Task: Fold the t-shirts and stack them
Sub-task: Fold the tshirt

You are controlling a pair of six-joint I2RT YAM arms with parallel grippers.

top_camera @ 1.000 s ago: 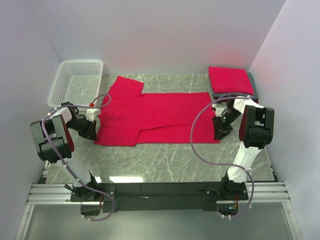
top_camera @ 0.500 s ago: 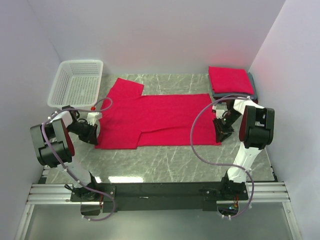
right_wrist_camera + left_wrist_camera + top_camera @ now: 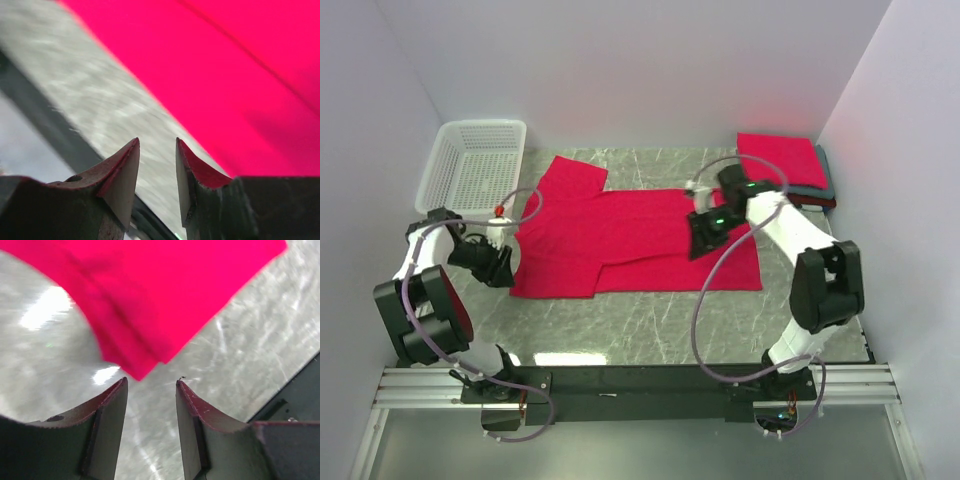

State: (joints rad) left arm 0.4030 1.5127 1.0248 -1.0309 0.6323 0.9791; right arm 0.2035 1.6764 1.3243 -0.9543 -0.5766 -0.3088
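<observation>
A bright red t-shirt (image 3: pixel 620 235) lies spread flat across the middle of the table, its front strip folded up over it. My left gripper (image 3: pixel 506 268) sits low at the shirt's front left corner. In the left wrist view this gripper (image 3: pixel 151 385) is open, and the shirt's corner (image 3: pixel 145 310) lies just ahead of the empty jaws. My right gripper (image 3: pixel 701 240) hovers over the right part of the shirt. Seen from the right wrist, the gripper (image 3: pixel 157 142) is open with nothing between its fingers, and red cloth (image 3: pixel 240 75) fills the right side. A folded red t-shirt (image 3: pixel 780 160) tops a stack at the back right.
A white lattice basket (image 3: pixel 475 165) stands at the back left, close to the left arm. The stack's lower folded layers, grey and dark red (image 3: pixel 825 185), show at its right edge. Walls close in on three sides. Bare marble table (image 3: pixel 650 320) runs along the front.
The right arm swung from the shirt's right hem to over its right middle. The left gripper, at the front left corner, stands wider open now.
</observation>
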